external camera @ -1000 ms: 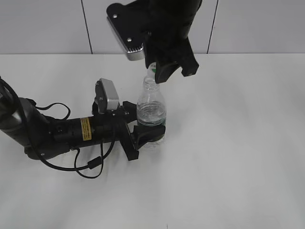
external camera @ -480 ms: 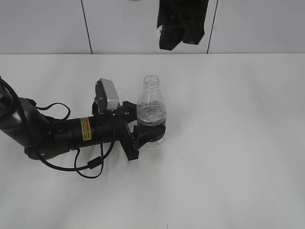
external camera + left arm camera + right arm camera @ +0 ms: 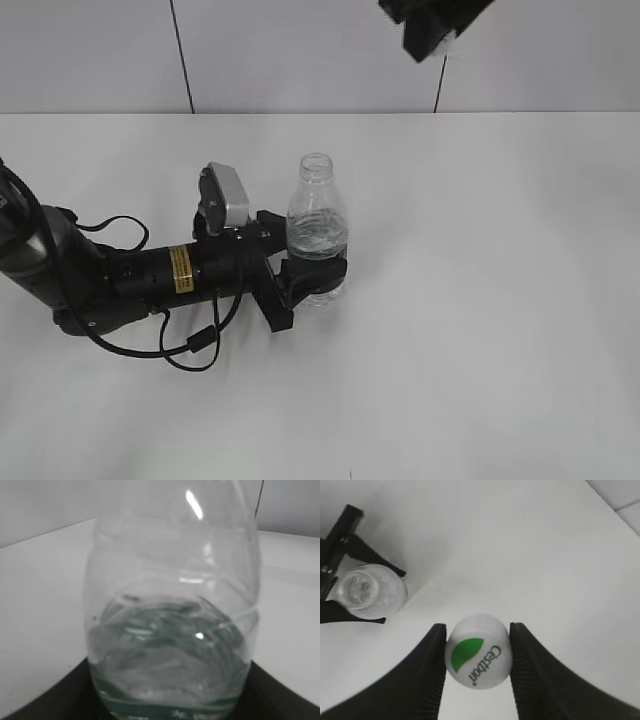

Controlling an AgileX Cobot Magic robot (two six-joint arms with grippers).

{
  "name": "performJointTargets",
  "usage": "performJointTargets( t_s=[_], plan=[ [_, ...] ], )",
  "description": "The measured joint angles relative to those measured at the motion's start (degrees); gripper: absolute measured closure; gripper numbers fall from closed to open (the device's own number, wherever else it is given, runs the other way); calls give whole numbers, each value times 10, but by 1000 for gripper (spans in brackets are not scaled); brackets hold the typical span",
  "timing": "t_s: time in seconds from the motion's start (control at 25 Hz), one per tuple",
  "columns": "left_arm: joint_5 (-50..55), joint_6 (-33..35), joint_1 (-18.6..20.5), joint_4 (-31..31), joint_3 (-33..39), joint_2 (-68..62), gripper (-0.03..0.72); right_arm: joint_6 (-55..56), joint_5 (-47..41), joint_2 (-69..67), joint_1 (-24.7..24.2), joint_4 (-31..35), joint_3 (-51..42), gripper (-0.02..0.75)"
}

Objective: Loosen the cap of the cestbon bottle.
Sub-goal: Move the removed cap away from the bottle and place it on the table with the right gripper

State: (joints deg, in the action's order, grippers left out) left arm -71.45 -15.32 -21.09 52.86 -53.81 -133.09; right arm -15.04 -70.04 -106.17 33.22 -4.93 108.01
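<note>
moved: our right gripper [image 3: 477,672] has gone up and off to the right since a second ago, cap [image 3: 478,657] with it
left gripper [image 3: 300,275]: we clamp the bottle [image 3: 317,235] low on its body, upright on the table [image 3: 480,300], likely to brace it
right gripper: jaws pinch the cap's sides
cap: white, green half-circle, well above the bottle, fully off
bottle: clear, open neck, part full
</note>
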Motion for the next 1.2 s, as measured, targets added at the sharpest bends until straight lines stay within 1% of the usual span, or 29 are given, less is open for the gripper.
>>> performJointTargets(
  t_s=[0.12, 0.2, 0.28, 0.36, 0.48, 0.64, 0.84, 1.0, 1.2],
  plan=[
    [0, -3, 0, -5, 0, 0, 276, 30, 0, 0, -66, 23, -1, 444],
    [0, -3, 0, -7, 0, 0, 276, 36, 0, 0, -114, 40, -9, 444],
    [0, -4, 0, -9, 0, 0, 276, 40, 0, 0, -152, 49, -23, 444],
    [0, -4, 0, -10, 0, 0, 276, 40, 0, 0, -188, 49, -42, 444],
    [1, -4, 0, -10, 0, 0, 276, 42, 1, 0, -227, 49, -80, 444],
    [1, -4, 0, -11, 0, 0, 276, 42, 26, -19, -250, 71, -125, 444],
    [1, -4, 0, -11, 0, 0, 276, 42, 111, -65, -251, 97, -180, 444],
    [1, -4, 0, -12, 0, 0, 276, 42, 167, -106, -251, 102, -192, 444],
    [1, -4, 0, -13, 0, 0, 276, 42, 211, -158, -251, 106, -193, 444]
  ],
)
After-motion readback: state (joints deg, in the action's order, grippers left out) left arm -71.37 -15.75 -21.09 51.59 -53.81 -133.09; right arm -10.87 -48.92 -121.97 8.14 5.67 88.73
